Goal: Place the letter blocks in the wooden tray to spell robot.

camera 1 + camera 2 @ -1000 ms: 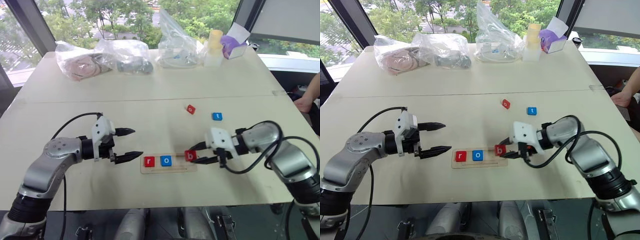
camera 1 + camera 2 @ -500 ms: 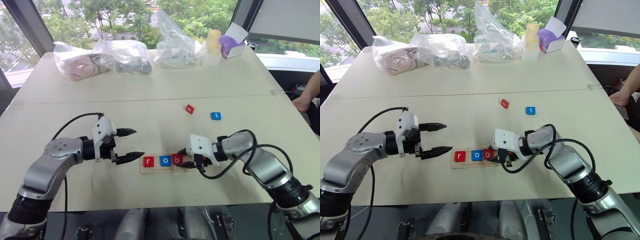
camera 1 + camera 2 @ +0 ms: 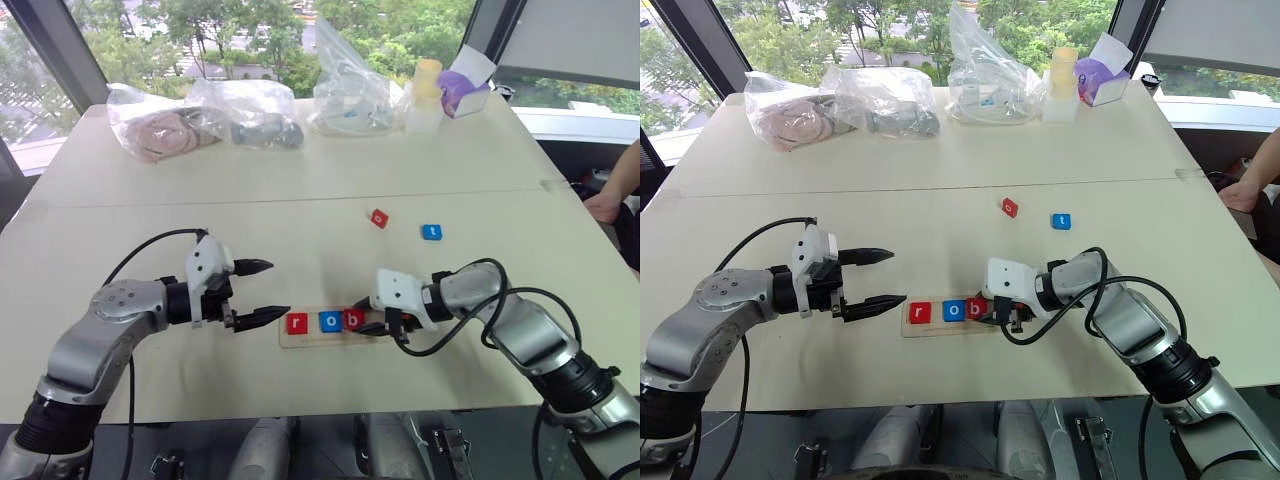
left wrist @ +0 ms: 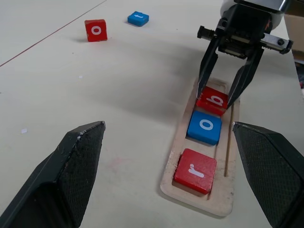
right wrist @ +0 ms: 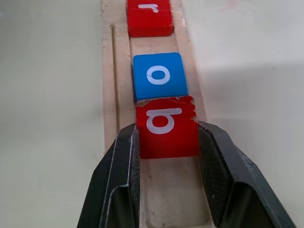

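Head view: wooden tray (image 3: 335, 338) holds red r (image 3: 297, 323), blue o (image 3: 331, 321), red b (image 3: 354, 319); right gripper (image 3: 380, 327) is clamped on the b, seating it third. Red o (image 3: 379, 218) and blue t (image 3: 431, 232) lie loose further up the table (image 3: 300, 180).

Left wrist: left gripper (image 4: 178, 156) jaws wide apart, holding nothing, just off the tray's r end.

Right wrist: fingers (image 5: 124, 156) flank the b (touching the blue o). Next, I'd judge: release, fetch the red o.
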`<state>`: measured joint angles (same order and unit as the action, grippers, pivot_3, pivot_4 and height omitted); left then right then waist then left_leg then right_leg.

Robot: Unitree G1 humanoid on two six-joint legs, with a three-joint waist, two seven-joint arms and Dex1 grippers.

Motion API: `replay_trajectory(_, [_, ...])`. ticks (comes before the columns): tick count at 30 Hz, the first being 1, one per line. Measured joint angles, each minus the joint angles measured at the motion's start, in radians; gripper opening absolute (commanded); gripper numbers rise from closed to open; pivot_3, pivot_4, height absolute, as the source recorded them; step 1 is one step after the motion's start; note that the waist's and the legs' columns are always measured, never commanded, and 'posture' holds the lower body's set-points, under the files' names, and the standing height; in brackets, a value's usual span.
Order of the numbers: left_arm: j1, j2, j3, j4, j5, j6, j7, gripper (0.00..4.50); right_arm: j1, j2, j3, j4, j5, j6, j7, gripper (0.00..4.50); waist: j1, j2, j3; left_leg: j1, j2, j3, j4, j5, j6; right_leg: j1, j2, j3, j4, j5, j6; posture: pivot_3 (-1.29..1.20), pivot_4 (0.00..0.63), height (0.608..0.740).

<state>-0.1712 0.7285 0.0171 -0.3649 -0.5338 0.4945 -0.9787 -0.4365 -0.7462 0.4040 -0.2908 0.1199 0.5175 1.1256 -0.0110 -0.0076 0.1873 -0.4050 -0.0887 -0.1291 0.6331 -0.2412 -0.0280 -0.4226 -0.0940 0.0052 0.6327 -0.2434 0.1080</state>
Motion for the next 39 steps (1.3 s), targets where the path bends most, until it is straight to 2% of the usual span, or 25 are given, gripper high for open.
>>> replay_trajectory(4, [0.0, -0.001, 0.0, 0.0, 0.0, 0.0, 0.003, 4.5, -0.002, -0.001, 0.008, 0.0, 0.0, 0.0, 0.007, 4.14, 0.0, 0.0, 0.0, 0.0, 0.0, 0.0, 0.0, 0.0, 0.0, 0.0, 0.0, 0.0, 0.0, 0.0, 0.0, 0.0, 0.15, 0.74])
replay_trajectory(5, [0.0, -0.001, 0.0, 0.0, 0.0, 0.0, 0.005, 4.5, -0.004, -0.001, 0.011, 0.0, 0.001, 0.001, 0.011, 4.44, 0.0, 0.0, 0.0, 0.0, 0.0, 0.0, 0.0, 0.0, 0.0, 0.0, 0.0, 0.0, 0.0, 0.0, 0.0, 0.0, 0.15, 0.74])
replay_trajectory(12, [0.004, -0.004, 0.0, 0.0, 0.0, 0.0, 0.015, 4.5, -0.026, 0.003, 0.001, 0.0, 0.013, 0.022, 0.006, 4.44, -0.001, 0.0, 0.0, 0.0, 0.0, 0.0, 0.0, 0.0, 0.0, 0.0, 0.0, 0.0, 0.0, 0.0, 0.0, 0.0, 0.15, 0.74])
replay_trajectory(16, [0.006, -0.005, 0.0, -0.001, -0.001, 0.0, 0.017, 4.5, -0.092, 0.056, -0.066, 0.04, 0.022, 0.037, -0.059, 4.44, -0.002, 0.0, 0.0, 0.0, 0.0, 0.0, 0.0, 0.0, -0.001, 0.0, 0.0, 0.0, 0.0, 0.0, 0.0, 0.0, 0.15, 0.74])
replay_trajectory(21, [0.005, -0.012, -0.001, -0.002, -0.001, 0.0, 0.019, 4.5, -0.216, 0.195, -0.176, 0.185, -0.002, 0.097, -0.282, 4.44, -0.002, 0.0, 0.0, 0.0, 0.0, 0.0, 0.0, 0.001, -0.002, -0.001, 0.001, 0.001, 0.001, 0.001, -0.001, 0.0, 0.15, 0.74])
replay_trajectory(24, [0.001, -0.021, -0.004, -0.002, -0.001, -0.001, 0.02, 4.5, -0.266, 0.266, -0.208, 0.308, -0.067, 0.124, -0.459, 4.44, 0.0, 0.0, 0.0, 0.0, 0.0, 0.0, -0.001, 0.004, -0.006, -0.002, 0.001, 0.001, 0.002, 0.001, -0.002, 0.0, 0.15, 0.74])
replay_trajectory(29, [-0.001, -0.022, -0.004, -0.001, 0.0, -0.001, 0.02, 4.5, -0.287, 0.308, -0.202, 0.474, -0.147, 0.11, -0.594, 4.44, -0.003, 0.0, 0.0, 0.0, 0.0, 0.002, -0.001, 0.004, -0.006, -0.003, 0.001, 0.002, 0.002, 0.002, -0.001, 0.0, 0.15, 0.74])
replay_trajectory(34, [0.0, -0.022, -0.004, -0.002, 0.0, -0.001, 0.024, 4.5, -0.32, 0.323, -0.208, 0.591, -0.17, 0.088, -0.632, 4.44, -0.01, 0.0, 0.0, 0.0, 0.0, 0.003, -0.001, 0.003, -0.005, -0.004, 0.002, 0.004, 0.004, 0.002, -0.001, 0.0, 0.15, 0.74])
replay_trajectory(37, [0.002, -0.022, -0.004, -0.003, 0.0, -0.001, 0.027, 4.5, -0.356, 0.344, -0.241, 0.661, -0.152, 0.088, -0.64, 3.55, -0.009, 0.0, 0.0, 0.001, 0.001, 0.004, -0.001, 0.002, -0.002, -0.005, 0.003, 0.006, 0.005, 0.002, -0.002, 0.0, 0.15, 0.74])
replay_trajectory(39, [0.005, -0.022, -0.004, -0.004, 0.0, -0.001, 0.029, 4.5, -0.375, 0.354, -0.263, 0.692, -0.139, 0.09, -0.639, 2.53, -0.009, 0.0, 0.0, 0.001, 0.001, 0.005, -0.001, 0.001, -0.002, -0.005, 0.003, 0.006, 0.005, 0.002, -0.002, 0.0, 0.15, 0.74])
